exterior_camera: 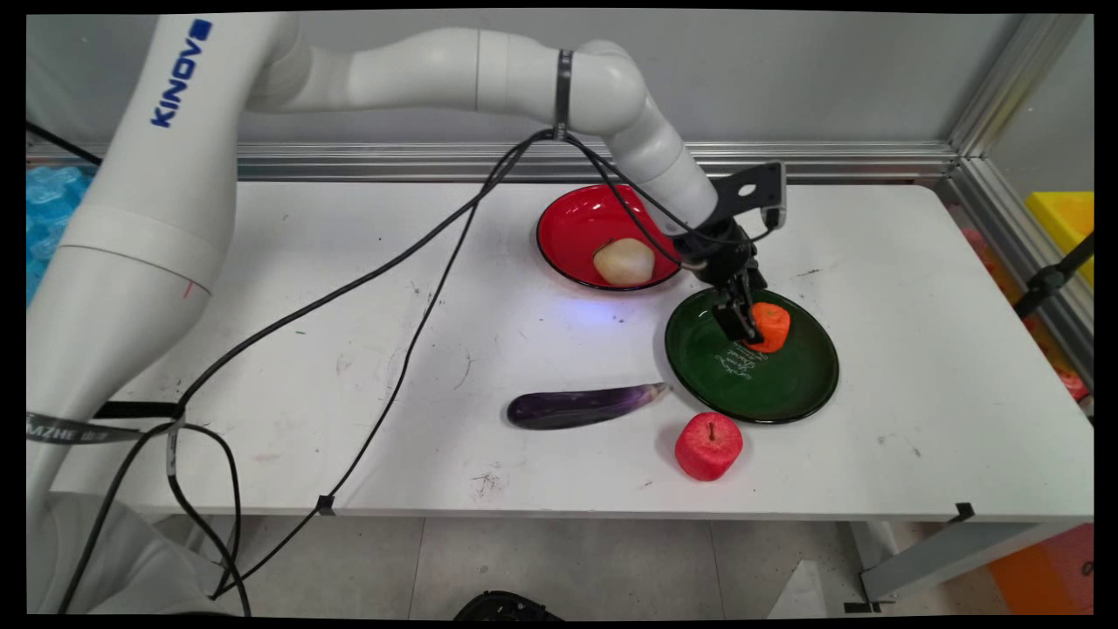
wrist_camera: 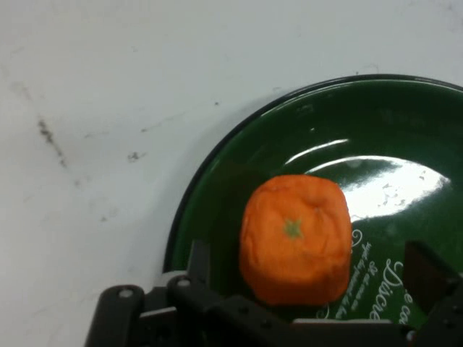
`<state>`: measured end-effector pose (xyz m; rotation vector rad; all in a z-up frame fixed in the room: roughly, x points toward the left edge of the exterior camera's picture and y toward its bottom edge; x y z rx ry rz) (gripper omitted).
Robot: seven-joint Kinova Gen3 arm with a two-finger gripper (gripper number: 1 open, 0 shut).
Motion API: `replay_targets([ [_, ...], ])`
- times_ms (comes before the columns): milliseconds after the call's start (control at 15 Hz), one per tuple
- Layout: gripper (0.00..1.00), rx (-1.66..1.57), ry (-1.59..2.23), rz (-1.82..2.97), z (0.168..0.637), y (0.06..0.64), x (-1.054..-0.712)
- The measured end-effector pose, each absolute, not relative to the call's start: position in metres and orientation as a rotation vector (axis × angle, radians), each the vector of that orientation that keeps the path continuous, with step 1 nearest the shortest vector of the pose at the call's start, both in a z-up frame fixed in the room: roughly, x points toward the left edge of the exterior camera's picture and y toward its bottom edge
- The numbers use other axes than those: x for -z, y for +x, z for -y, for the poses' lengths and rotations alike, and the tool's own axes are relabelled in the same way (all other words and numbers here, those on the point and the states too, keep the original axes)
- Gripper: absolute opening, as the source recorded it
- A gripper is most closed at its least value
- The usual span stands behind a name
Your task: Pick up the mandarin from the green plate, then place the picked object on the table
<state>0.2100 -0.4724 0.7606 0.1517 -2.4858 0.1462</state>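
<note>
Main view overlooks the table; hand view (close) shares green plate (exterior_camera: 790,389) (wrist_camera: 239,188).

"KINOV" on arm link (exterior_camera: 166,157) (plate script illegible)

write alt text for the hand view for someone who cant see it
An orange toy fruit with a small green stem mark sits in a glossy dark green plate, between the open fingers of the black tool rising from the bottom edge. White lettering shows on the plate, and a scuffed white table fills the rest.
</note>
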Motion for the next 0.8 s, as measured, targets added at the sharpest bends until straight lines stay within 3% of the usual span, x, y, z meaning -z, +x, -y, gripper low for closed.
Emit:
replay_targets([
  [200, 1.00, -0.133, 0.142, 2.493, 0.475, 0.201, -0.754],
  [267, 0.00, -0.129, 0.138, 2.495, 0.475, 0.199, -0.753],
  [800, 0.00, -0.136, 0.131, 2.499, 0.465, 0.203, -0.772],
])
